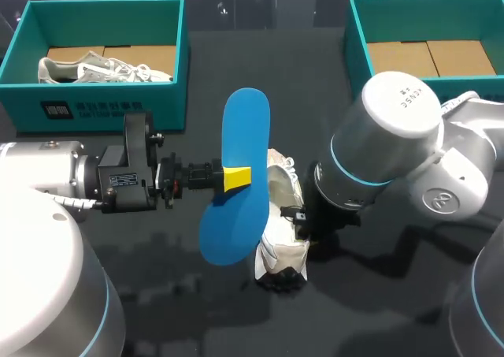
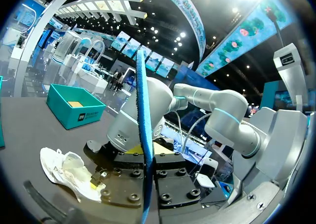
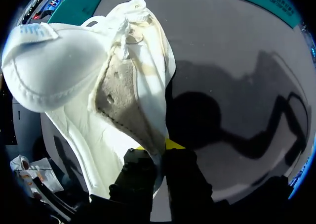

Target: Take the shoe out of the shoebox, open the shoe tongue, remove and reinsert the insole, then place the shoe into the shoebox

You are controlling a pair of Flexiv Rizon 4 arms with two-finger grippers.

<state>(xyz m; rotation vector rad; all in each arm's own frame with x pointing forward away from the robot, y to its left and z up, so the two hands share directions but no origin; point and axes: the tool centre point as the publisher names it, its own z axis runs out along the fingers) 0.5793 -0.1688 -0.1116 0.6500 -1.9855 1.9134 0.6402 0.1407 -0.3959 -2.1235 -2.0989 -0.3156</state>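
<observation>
Pinching blue insole (image 1: 242, 128) between its tips: left gripper (image 1: 236, 178) | right gripper (image 3: 159, 154): clamped on white shoe (image 3: 74, 61) side wall, shoe ahead of fingers

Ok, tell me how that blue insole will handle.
Probably light and thin: the blue insole looks sliver-thin edge-on in the left wrist view. Pinched mid-length, both ends stand straight without sagging, so likely springy, not floppy.

At upper left of the frame, shoebox (image 1: 102, 109) with spare shoe (image 1: 102, 69) inside; at upper right, second shoebox (image 1: 356, 50). In the centre, insole (image 1: 244, 128) above the table (image 1: 197, 317), pinched in left gripper (image 1: 236, 177) reaching in from the left. Just right of it, on the table, shoe (image 1: 279, 239), side wall clamped in right gripper (image 3: 160, 152).
</observation>
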